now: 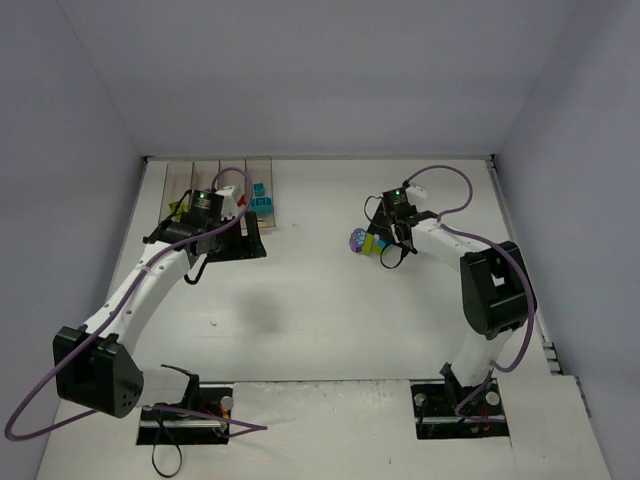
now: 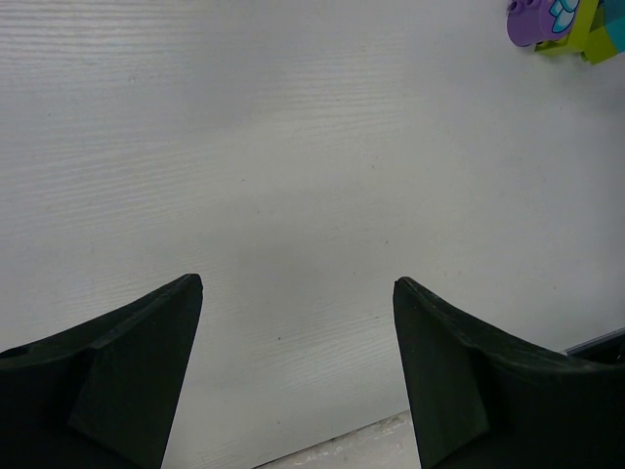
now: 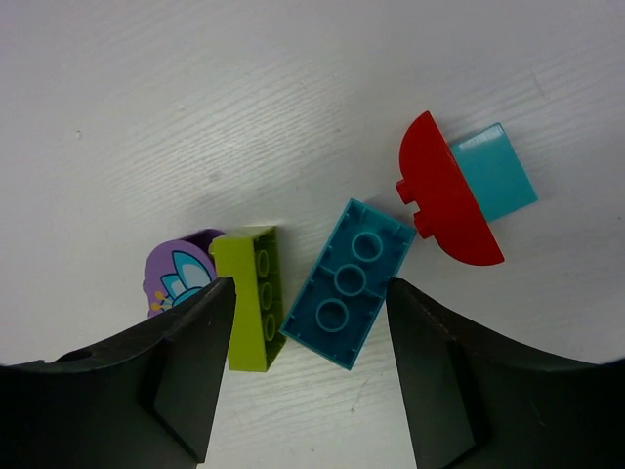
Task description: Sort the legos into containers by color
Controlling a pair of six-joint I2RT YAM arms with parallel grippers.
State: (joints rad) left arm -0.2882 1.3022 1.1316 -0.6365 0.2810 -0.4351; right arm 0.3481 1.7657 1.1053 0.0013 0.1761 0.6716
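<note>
**Clerk:** Entry one, the containers?

**Checker:** The containers (image 1: 205,172), clear bins joined in a row, stood at the far left of the table (image 1: 330,320). Teal bricks (image 1: 261,195) lay in the bin at the right end of the row. The other bins were partly hidden by the left arm, but a lime green piece and a red piece showed in them.

**Clerk:** Entry two, the left gripper?

**Checker:** The left gripper (image 2: 297,281) was over the near ends of the bins in the top view. Its jaws were spread wide, with only bare tabletop between the fingers (image 2: 146,362).

**Clerk:** Entry three, the right gripper?

**Checker:** The right gripper (image 3: 311,288) hung above a loose cluster of legos, right of the table's middle. Its jaws were spread and pinched nothing.

**Clerk:** Entry four, the cluster, piece by piece?

**Checker:**
- One teal-blue brick (image 3: 347,283), underside up and lying at an angle, sat partly between the fingertips.
- One lime green brick (image 3: 252,293) was just beside it, its left side partly hidden behind a finger.
- One purple piece (image 3: 176,274) with a printed face touched the lime green brick's other side.
- One red half-round piece (image 3: 449,195) lay just past the teal-blue brick's far corner. Whether the two touched could not be told.
- One light teal piece (image 3: 493,171) sat against the red piece's flat edge.

**Clerk:** Placement of the cluster?

**Checker:** All five lay on the table, well apart from the containers.
</note>
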